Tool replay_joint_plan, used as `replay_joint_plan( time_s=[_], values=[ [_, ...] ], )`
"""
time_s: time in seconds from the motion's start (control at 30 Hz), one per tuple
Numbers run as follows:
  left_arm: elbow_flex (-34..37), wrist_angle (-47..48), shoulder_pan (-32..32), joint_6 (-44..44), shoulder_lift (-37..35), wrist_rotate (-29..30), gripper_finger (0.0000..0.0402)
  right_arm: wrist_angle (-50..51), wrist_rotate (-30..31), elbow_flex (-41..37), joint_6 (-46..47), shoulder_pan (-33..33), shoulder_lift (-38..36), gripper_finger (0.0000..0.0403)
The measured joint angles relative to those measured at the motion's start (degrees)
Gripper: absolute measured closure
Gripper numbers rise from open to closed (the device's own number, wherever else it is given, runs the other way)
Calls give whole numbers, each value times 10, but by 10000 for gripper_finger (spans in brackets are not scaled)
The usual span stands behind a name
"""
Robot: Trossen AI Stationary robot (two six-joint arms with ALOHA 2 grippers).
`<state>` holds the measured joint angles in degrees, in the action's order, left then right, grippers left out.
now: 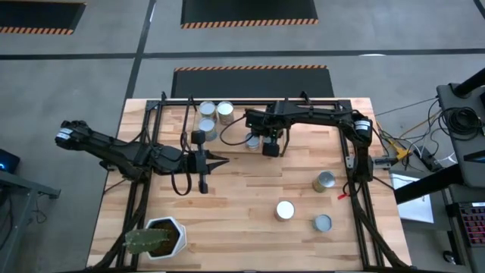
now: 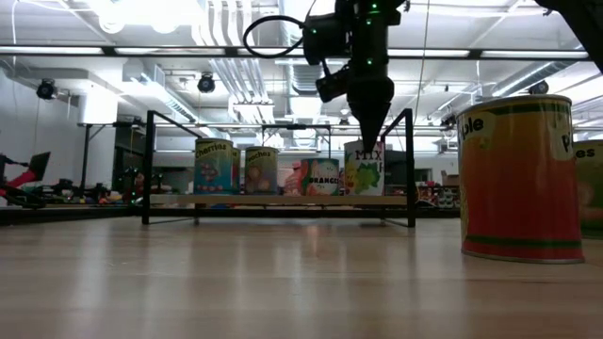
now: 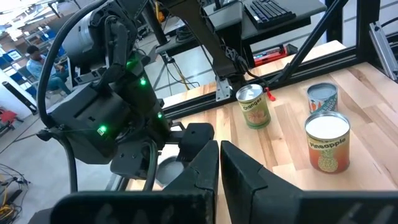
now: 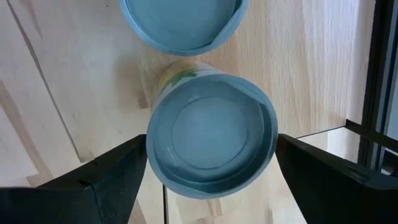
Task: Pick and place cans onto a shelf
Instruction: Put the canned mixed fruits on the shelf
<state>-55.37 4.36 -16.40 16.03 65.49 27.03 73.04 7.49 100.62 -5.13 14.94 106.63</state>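
The low wooden shelf (image 2: pixel 283 200) on black rod legs stands at the table's far side (image 1: pixel 231 133). Several cans stand on it by their bases: a cherries can (image 2: pixel 215 167), a peaches can (image 2: pixel 261 170), an orange can (image 2: pixel 320 177) and a mix can (image 2: pixel 364 169). My right gripper (image 1: pixel 261 142) is straight above the mix can (image 4: pixel 211 134), fingers pointing down, open around its top. My left gripper (image 1: pixel 220 161) is shut and empty over the table's middle left, clear of the shelf; its fingers show in the left wrist view (image 3: pixel 219 171). My right gripper is closing on the mix can, its two fingers on opposite sides of the top rim (image 4: pixel 151 149). The fingers (image 4: pixel 118 174) come from above, pointing down, and only their ends reach the rim. The can stands upright with its base on the shelf (image 2: pixel 364 195).
Three cans stand on the table's right half: one (image 1: pixel 326 180), one with a white top (image 1: pixel 285 210) and one near the front (image 1: pixel 323 222). A white hexagonal plant pot (image 1: pixel 163 236) stands at the front left. A black frame (image 1: pixel 356 163) borders the table.
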Motion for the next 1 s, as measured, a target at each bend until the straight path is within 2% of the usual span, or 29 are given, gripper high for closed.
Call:
replay_joint_plan(
  time_s=[0.4, 0.57, 0.63, 0.7, 0.93, 1.0],
  values=[
    [0, 0, 0, 0, 0, 0, 402, 38, 0, 14, 15, 0, -34, 76],
    [0, -1, 0, 0, 0, 0, 402, 40, -4, 23, -36, -4, -49, 84],
    [0, -1, 0, 0, 0, 0, 402, 29, -5, 20, -54, -4, -50, 110],
    [0, -1, 0, 0, 0, 0, 402, 9, -6, 12, -65, -4, -49, 155],
    [0, 0, 0, 0, 0, 0, 402, -25, -4, -4, -82, 1, -37, 369],
    [0, 0, 0, 0, 0, 0, 402, -32, -4, -6, -83, 1, -34, 382]
  ],
)
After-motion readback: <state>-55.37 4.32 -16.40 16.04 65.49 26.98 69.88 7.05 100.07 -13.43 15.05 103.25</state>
